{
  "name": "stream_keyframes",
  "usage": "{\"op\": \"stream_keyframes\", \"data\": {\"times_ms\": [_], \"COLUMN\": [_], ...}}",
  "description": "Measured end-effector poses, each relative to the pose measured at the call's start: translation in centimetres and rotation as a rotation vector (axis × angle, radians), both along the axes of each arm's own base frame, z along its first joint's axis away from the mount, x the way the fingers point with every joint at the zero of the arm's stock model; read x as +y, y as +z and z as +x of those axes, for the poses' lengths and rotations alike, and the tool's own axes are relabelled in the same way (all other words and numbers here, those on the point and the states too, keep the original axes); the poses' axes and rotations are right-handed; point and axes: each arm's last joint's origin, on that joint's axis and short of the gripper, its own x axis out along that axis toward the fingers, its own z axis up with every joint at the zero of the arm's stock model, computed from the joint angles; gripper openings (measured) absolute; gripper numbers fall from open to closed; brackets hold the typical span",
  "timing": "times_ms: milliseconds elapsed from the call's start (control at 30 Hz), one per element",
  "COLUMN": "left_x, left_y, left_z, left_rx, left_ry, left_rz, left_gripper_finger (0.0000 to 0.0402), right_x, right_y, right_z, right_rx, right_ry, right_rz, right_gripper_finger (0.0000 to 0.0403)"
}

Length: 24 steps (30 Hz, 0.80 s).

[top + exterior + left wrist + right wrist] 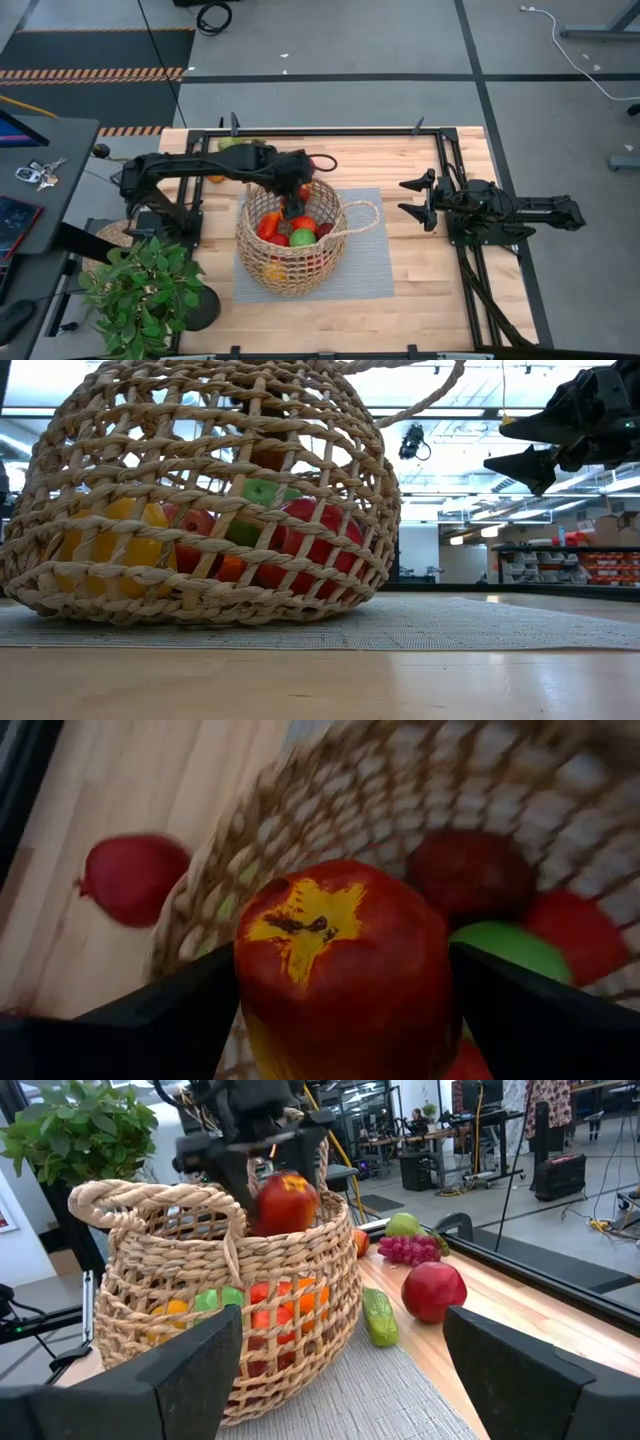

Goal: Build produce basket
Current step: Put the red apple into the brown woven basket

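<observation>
The round tan wicker basket sits on a grey mat and holds several red, orange, green and yellow pieces of produce. My left gripper is over the basket's far rim, shut on a red apple with a yellow patch. My right gripper is open and empty, right of the basket above the table. Outside the basket lie a red pomegranate, a green cucumber, a purple grape bunch and a green pear. My left gripper pinches the red apple's two sides between its two fingers, coming from above and pointing down. The apple is lifted clear, just above the basket's rim, its yellow-patched end facing the wrist camera.
A leafy potted plant stands at the table's near left corner. A dark metal frame runs along the table's edges. Bare wood lies right of the mat and near the front edge.
</observation>
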Motion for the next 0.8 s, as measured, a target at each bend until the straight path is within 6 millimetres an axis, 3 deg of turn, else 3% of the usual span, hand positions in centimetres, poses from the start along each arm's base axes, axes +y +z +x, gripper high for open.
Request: {"op": "stream_keyframes", "data": {"times_ms": [300, 533, 667, 800], "left_x": [1.0, 0.9, 0.9, 1.1], "left_y": [-2.8, -2.9, -1.2, 2.1], "left_z": [1.2, 1.3, 1.5, 1.4], "left_rx": [0.122, 0.115, 0.078, 0.028], "left_ry": [-0.009, -0.034, -0.028, -0.060], "left_rz": [-0.058, -0.126, -0.112, -0.036], "left_gripper_finger": [0.0353, 0.0353, 0.0353, 0.0353], "right_x": [0.0, 0.0, 0.0, 0.0], "right_y": [0.0, 0.0, 0.0, 0.0], "right_z": [0.0, 0.0, 0.0, 0.0], "right_rx": [0.000, -0.002, -0.003, -0.003], "right_ry": [0.000, 0.000, 0.000, 0.000], "right_rz": [0.000, 0.000, 0.000, -0.001], "right_gripper_finger": [0.0348, 0.0348, 0.0348, 0.0348]}}
